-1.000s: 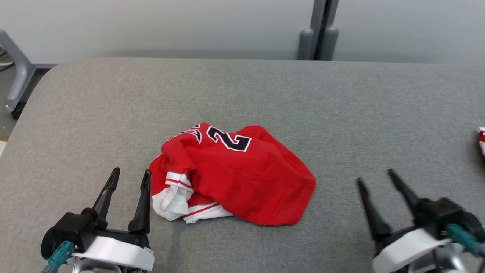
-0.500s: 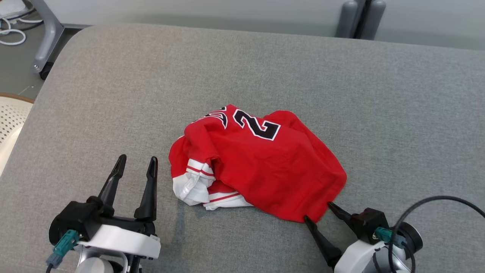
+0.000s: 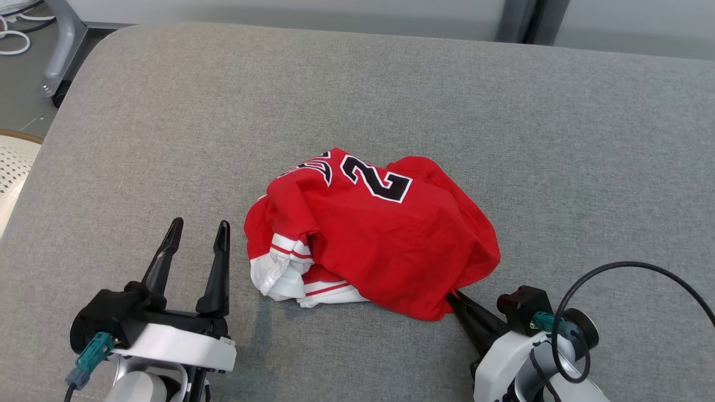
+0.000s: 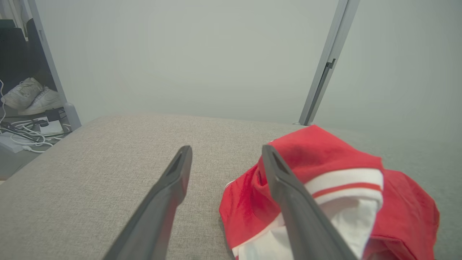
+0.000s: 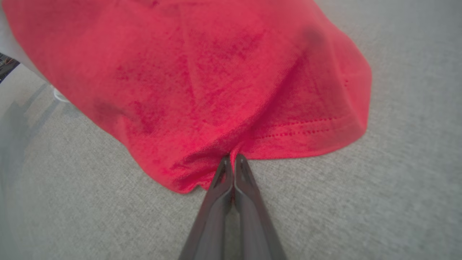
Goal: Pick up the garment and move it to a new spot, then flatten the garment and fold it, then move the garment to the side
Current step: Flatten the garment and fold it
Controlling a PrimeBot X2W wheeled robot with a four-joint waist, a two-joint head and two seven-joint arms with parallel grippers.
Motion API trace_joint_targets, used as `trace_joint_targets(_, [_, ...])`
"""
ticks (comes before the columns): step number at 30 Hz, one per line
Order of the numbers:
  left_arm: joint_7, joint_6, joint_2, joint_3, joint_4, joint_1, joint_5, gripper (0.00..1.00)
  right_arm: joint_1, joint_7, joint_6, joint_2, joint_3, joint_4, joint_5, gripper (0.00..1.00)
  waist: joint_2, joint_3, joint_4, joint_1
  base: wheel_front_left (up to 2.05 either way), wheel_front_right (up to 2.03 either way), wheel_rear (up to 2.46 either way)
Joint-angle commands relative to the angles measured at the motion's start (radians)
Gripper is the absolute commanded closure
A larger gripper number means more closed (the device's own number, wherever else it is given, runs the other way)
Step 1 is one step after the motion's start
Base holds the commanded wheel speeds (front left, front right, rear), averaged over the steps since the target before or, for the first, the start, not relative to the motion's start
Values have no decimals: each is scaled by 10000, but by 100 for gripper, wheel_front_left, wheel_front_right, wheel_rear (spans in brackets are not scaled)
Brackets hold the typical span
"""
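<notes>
A crumpled red garment [image 3: 368, 234] lies in a heap near the middle of a grey fabric-covered table [image 3: 391, 84], a black, white-edged numeral 2 [image 3: 377, 178] facing up on its far side and a white cuff with red stripes [image 3: 285, 268] spilling out at its near-left edge. The right gripper [image 3: 452, 295] reaches in from the lower right, its two dark fingers pressed together on the garment's near-right hem; in the right wrist view the fingertips meet at the stitched edge, where the red cloth puckers around them, while the rest of the garment rests on the table beyond. The left gripper [image 3: 199, 224] sits at the lower left with its fingers spread apart and nothing between them, just beside the garment's left edge. In the left wrist view, the finger [image 4: 288, 191] nearer the heap crosses in front of the white cuff; whether it touches the cloth cannot be told. A black cable [image 3: 614, 268] loops above the right wrist. Beyond the table's far-left corner, a pair of white shoes [image 4: 30, 95] and loose cords [image 4: 21, 133] lie on the floor.
</notes>
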Motion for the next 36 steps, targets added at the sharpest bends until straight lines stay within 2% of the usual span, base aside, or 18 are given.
trace_joint_targets(1, [-51, -51, 35, 99, -15, -131, 79, 0, 73, -11, -5, -64, 34, 282, 72, 100, 0, -9, -50, 0, 0, 0, 0])
trace_joint_targets(6, [-51, -88, 11, 236, -43, 27, 157, 0, -82, -489, -25, -157, -437, -265, 93, 100, 0, -108, -281, 0, 0, 0, 0])
trace_joint_targets(11, [-52, -91, 45, 347, -101, 173, 216, 0, -76, -376, -4, -332, -1148, -1266, -225, 100, 0, -195, -600, 0, 0, 0, 0])
trace_joint_targets(23, [-33, -120, 95, 355, -164, 179, 314, 0, 331, 553, -4, -1072, -4183, -3589, -991, 100, 0, -184, -1026, 0, 0, 0, 0])
trace_joint_targets(26, [-33, -137, 107, 317, -166, 153, 333, 0, 576, 699, -4, -1023, -4822, -3545, -1017, 100, 0, -156, -1059, 0, 0, 0, 0])
trace_joint_targets(31, [-33, -187, 102, 217, -144, 23, 341, 0, 835, 456, -4, -633, -4849, -2510, -701, 100, 0, -73, -1073, 0, 0, 0, 0])
trace_joint_targets(32, [-33, -192, 108, 206, -135, 7, 334, 0, 885, 384, -4, -592, -4812, -2235, -696, 67, 0, -76, -1079, 0, 0, 0, 0])
trace_joint_targets(33, [-33, -199, 115, 193, -122, 5, 325, 0, 894, 238, -4, -503, -4776, -2026, -611, 0, 0, -90, -1086, 0, 0, 0, 0])
trace_joint_targets(36, [-33, -205, 155, 196, -90, 118, 302, 0, 1031, -124, -4, -280, -4724, -1501, -434, 0, 0, -238, -1156, 0, 0, 0, 0])
